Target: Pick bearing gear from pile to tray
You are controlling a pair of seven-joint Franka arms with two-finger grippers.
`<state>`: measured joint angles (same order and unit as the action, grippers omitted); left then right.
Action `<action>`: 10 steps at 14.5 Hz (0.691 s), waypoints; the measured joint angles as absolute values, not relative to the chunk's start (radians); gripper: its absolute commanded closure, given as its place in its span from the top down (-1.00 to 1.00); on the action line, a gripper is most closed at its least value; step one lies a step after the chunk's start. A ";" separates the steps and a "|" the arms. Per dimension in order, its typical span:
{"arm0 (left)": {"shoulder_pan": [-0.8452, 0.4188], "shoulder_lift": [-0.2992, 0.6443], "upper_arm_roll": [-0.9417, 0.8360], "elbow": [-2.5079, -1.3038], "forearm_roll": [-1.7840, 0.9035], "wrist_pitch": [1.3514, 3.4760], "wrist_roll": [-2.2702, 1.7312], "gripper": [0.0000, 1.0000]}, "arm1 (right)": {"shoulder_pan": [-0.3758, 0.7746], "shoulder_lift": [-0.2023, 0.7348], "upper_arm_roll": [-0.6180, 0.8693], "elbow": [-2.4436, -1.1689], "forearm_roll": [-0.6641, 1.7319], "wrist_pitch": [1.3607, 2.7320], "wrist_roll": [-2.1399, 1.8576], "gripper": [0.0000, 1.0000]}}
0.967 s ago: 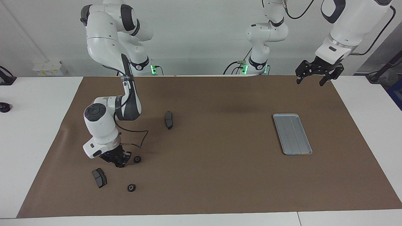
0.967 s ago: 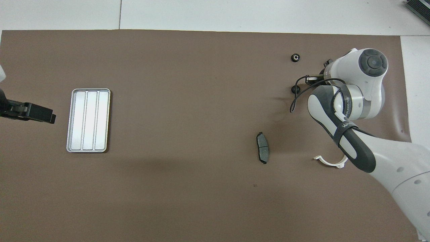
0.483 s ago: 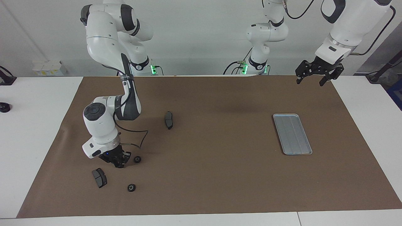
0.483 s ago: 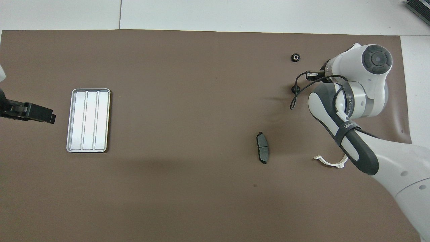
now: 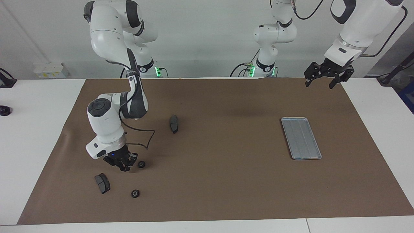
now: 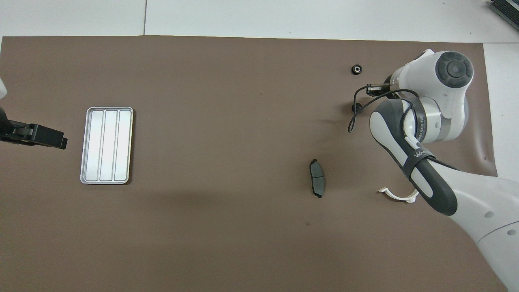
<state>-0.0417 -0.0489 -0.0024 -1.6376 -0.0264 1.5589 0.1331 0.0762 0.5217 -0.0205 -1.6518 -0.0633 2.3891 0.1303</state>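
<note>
Lying flat on the brown mat — silver-grey ridged tray [image 5: 301, 138], low-rimmed, rounded corners.

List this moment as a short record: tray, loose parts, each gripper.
tray: on the brown mat, nothing in it
bearing gears: two visible, both on the mat at the right arm's end
brake pads: two, on the mat
right gripper: shut, low beside one gear
left gripper: open, waiting raised near the tray's end
</note>
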 measured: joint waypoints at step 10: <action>-0.041 -0.049 -0.002 -1.638 -0.026 1.586 0.123 1.00 | 0.377 0.524 -0.011 -1.636 -0.062 2.595 0.291 -1.00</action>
<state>-0.0414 -0.0490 -0.0016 -1.6376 -0.0264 1.5864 0.1227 0.3773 0.5244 -0.0107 -1.6360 -0.0619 2.5947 0.2907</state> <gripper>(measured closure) 0.000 0.762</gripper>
